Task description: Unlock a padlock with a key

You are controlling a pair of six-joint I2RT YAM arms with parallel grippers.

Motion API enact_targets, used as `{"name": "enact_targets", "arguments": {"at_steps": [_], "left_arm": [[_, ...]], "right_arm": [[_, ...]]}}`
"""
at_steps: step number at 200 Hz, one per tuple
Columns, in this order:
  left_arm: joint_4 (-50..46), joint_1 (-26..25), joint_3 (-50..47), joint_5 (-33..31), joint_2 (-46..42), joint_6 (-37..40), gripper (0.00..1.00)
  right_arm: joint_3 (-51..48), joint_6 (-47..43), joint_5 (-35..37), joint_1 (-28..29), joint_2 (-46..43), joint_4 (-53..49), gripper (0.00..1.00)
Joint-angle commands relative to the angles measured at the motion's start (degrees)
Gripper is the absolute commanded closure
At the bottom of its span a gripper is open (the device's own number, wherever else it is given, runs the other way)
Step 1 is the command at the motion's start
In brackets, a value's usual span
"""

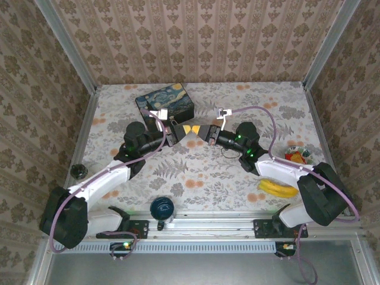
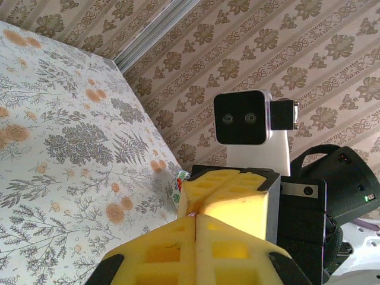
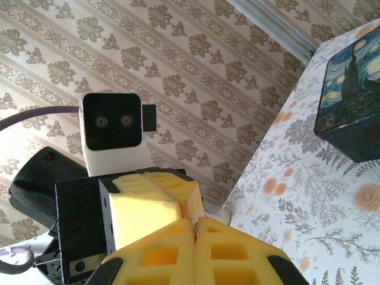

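Jaws of yellow-padded left gripper [image 2: 196, 234] and right gripper [image 3: 196, 240] were shut, contents hidden; brass padlock, likely hard, slippery, wanted a body grip.

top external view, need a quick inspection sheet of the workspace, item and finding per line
surface: flower-print tablecloth, lying flat
job's things: nothing seen
clutter: Starry Night painted tin at the back; yellow banana and colourful packet on the right; dark blue round object at the near edge; small dark round object on the left
hands: left hand and right hand both shut, yellow pads meeting tip to tip in front of the tin
cables: grey-purple cable loops over the right arm
surroundings: brown patterned wallpaper, aluminium frame post
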Motion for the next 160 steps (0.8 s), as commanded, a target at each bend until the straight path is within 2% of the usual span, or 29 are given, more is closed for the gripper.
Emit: {"name": "enact_targets", "arguments": {"at_steps": [1, 21, 48, 63, 90, 117, 142, 160], "left_arm": [[0.02, 0.33, 1.86, 1.64, -1.52, 2.46, 1.00], [-12.27, 1.67, 4.88, 3.68, -4.57, 9.96, 1.00], [-39.55, 2.09, 13.79, 3.45, -9.23, 28.71, 1.00], [-50.69, 1.86, 18.31, 2.85, -10.36, 37.04, 1.00], [-61.85, 0.69, 23.97, 5.25, -10.44, 45.56, 1.00], [-71.67, -4.51, 29.91, 3.80, -8.69, 54.93, 1.00], [-81.14, -11.49, 37.23, -5.64, -3.91, 62.07, 1.00], [-84.82, -14.41, 41.44, -6.24, 0.15, 64.47, 1.00]], "right_arm": [[1.76, -1.66, -0.20, 0.34, -0.71, -2.85, 0.82], [1.96, -6.64, 2.70, -0.07, -5.27, -11.82, 0.69], [2.09, -14.95, 8.14, -0.11, -13.34, -25.58, 0.58], [1.60, -18.77, 9.34, -0.10, -17.80, -30.10, 0.49], [-0.13, -23.77, 9.69, -0.17, -25.50, -33.98, 0.35], [-2.67, -27.92, 8.94, -0.02, -31.65, -34.71, 0.21], [-5.05, -30.80, 9.11, 0.07, -34.84, -34.51, 0.19], [-6.17, -32.20, 8.55, 0.07, -35.61, -34.17, 0.18]]}}
